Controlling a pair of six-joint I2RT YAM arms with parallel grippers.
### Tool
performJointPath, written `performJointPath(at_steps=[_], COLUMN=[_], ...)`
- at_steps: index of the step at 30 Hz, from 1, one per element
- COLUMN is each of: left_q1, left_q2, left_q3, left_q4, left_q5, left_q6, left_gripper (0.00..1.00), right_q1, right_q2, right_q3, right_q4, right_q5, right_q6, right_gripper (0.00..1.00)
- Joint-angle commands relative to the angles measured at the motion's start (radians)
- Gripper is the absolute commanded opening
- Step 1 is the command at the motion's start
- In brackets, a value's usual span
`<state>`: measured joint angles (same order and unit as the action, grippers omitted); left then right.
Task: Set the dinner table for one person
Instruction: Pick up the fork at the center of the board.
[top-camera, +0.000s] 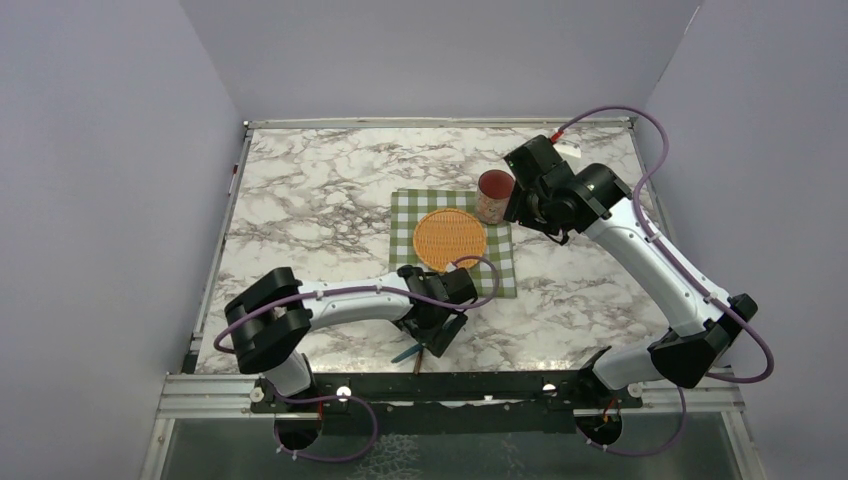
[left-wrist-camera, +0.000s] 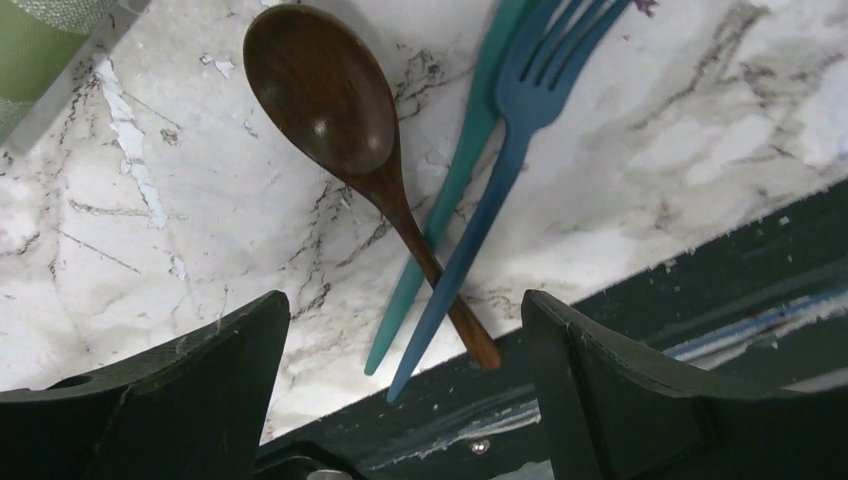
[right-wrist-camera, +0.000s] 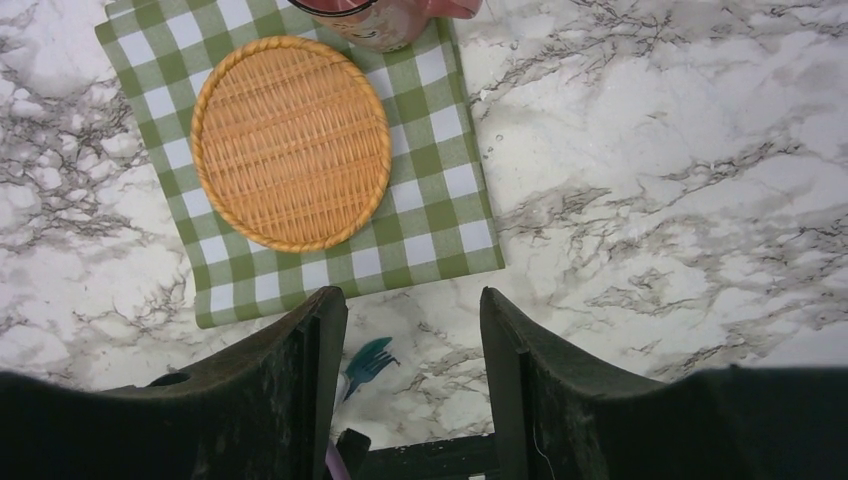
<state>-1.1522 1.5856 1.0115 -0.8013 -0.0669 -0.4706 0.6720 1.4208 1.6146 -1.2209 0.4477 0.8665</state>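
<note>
three utensils (left-wrist-camera: 432, 262) on dinner table (left-wrist-camera: 180, 210) just below left gripper (left-wrist-camera: 405, 335)

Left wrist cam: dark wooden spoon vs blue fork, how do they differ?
Colour: the dark brown wooden spoon against the blue, plastic-looking fork.
Head: the spoon ends in a smooth oval bowl, the fork in tines.
Pose: the spoon's handle slants one way, the fork's the other, and they cross near the handle ends.
Shared: both lie flat on the white marble dinner table, handle ends reaching its dark edge.
</note>
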Motion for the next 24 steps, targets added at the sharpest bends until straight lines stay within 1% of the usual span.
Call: performJointPath(at_steps=[1,6,11,16,24], left_q1=[0.005,0.021,0.063,0.068,0.07], left_q2=[0.05,0.05,0.025,0.058,0.09], left_q3=[0.032,0.06,0.087,0.091,0.084], left_q4=[0.041,0.036,0.035,0.031,0.022], left_q5=[-0.067,-0.119,-0.08,-0.062,-0.08], left_q6=[-0.072,-0.089,-0.098,-0.105,-0.103], left_gripper=[0.88,0.86,0.86,0.85,0.84], right_q1=[-0.002,-0.003,-0.002,-0.003,-0.003], right_q2=[0.002,0.001,0.004,0.008,0.007], right_q3=[0.006,0.01,0.006,0.01,0.014], right_q4=[0.01,0.016,0.019,0.031,0.036], right_q5=[0.026,0.026,0.02,0.01,0.019], right_q6=[-0.024,-0.047,-0.058,-0.07,-0.087], right_gripper=[0.56,0.55,0.55,0.55,0.54])
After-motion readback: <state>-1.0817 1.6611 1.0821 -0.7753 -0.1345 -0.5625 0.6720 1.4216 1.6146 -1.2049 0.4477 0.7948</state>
